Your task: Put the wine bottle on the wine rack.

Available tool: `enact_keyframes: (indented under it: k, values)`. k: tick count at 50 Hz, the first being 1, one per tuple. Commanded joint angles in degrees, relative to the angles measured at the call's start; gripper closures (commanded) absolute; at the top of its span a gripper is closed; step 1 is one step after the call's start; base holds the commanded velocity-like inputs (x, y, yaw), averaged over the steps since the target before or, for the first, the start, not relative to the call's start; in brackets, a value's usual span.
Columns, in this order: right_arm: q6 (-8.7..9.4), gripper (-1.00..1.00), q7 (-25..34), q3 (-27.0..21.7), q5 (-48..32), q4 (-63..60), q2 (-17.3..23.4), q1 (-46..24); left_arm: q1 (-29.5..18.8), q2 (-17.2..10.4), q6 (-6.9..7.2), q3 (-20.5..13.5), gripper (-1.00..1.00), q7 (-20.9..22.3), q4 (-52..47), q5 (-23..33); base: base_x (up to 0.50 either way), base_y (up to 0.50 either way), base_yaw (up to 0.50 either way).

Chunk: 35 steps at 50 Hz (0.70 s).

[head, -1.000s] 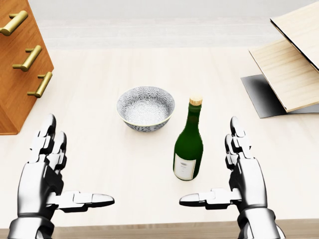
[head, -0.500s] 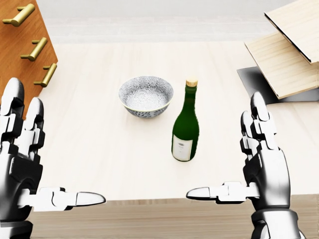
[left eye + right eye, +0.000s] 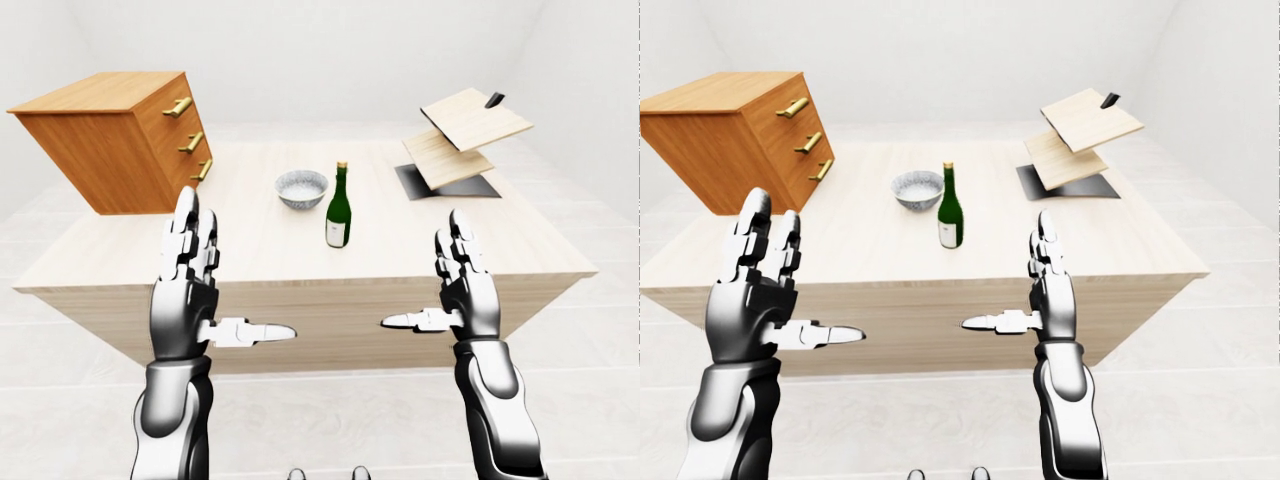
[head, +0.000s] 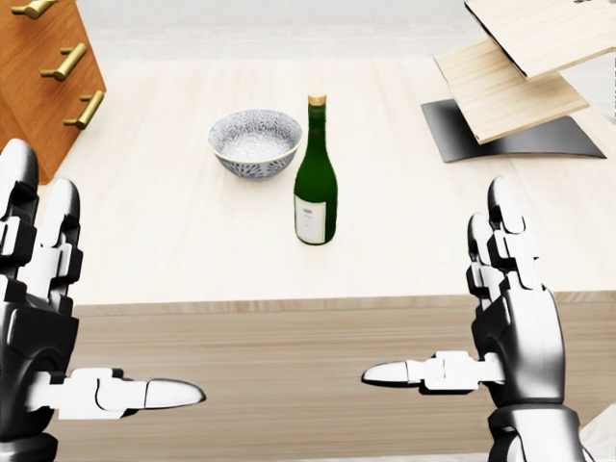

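A green wine bottle point(image 4: 315, 178) with a gold cap and a pale label is seen standing upright on the light wooden worktop point(image 4: 183, 241), a little way in from its near edge. A patterned bowl point(image 4: 255, 142) is set just beside it, to the left and slightly farther off; whether the two touch cannot be told. At the far right of the worktop the wine rack point(image 3: 462, 140) is found, made of tilted pale boards on a dark base, well apart from the bottle. A brown drawer chest point(image 3: 120, 135) with brass handles is placed at the far left. The left hand point(image 4: 43, 318) and right hand point(image 4: 505, 322) are held upright short of the near edge, fingers point(image 4: 500, 241) spread, thumbs pointed inward, nothing gripped.
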<state>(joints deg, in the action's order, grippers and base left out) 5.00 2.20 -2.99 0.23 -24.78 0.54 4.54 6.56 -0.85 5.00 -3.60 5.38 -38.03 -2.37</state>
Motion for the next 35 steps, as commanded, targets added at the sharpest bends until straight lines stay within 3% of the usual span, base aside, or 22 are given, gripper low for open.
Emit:
enact_keyframes:
  k: [1,28,35]
  values:
    - [0.00,-1.00,0.2,0.1,0.3,0.8,0.1,0.2,0.5,0.2,0.00,0.4,-1.00,0.2,0.0,0.3,-0.11,-0.50,0.00]
    - [0.00,-1.00,2.0,-0.1,2.1,2.8,0.2,0.9,1.2,0.3,0.00,0.9,-1.00,0.6,1.2,0.8,-0.04,-0.50,0.00]
    - [0.00,-1.00,1.5,-0.2,1.4,4.7,0.2,1.1,1.6,0.2,0.00,0.9,-1.00,0.8,2.7,1.4,0.00,0.00,0.50]
